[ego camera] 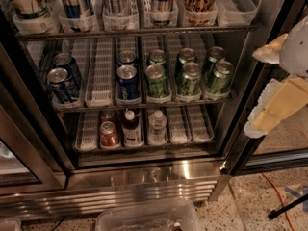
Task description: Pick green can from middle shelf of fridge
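The fridge stands open in front of me. On the middle shelf, white lane trays hold several green cans in the right lanes. Three stand in front and three behind them. Blue cans stand in two of the lanes to their left. My gripper, white and yellowish, hangs at the right edge of the view. It is outside the fridge, beside the dark door frame, and apart from the cans.
The top shelf holds tall cans in trays. The bottom shelf holds small bottles and a red can. A clear plastic bin sits on the floor in front. An orange cable and a black stand leg lie at the lower right.
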{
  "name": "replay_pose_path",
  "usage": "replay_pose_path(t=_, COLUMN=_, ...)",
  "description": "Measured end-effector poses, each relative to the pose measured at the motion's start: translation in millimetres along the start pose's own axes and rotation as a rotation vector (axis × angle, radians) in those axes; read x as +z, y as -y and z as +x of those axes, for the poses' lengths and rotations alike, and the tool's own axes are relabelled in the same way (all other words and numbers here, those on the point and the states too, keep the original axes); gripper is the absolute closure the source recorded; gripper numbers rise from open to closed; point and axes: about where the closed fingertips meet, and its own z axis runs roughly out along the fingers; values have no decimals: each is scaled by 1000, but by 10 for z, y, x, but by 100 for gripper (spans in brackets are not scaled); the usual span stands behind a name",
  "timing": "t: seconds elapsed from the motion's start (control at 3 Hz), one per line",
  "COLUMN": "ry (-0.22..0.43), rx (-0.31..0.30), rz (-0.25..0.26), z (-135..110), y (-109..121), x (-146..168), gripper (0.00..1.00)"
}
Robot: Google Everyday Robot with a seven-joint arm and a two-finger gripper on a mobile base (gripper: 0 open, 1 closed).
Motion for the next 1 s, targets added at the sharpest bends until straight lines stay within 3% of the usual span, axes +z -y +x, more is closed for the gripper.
replay_pose_path(t=0.67, ry=328, rx=112, rz=-22, z=-315, y=-183, x=160, gripper=0)
replay_pose_path(t=1.0, ry=482, rx=202, rz=8, z=-432, y=-273, x=242, gripper=0)
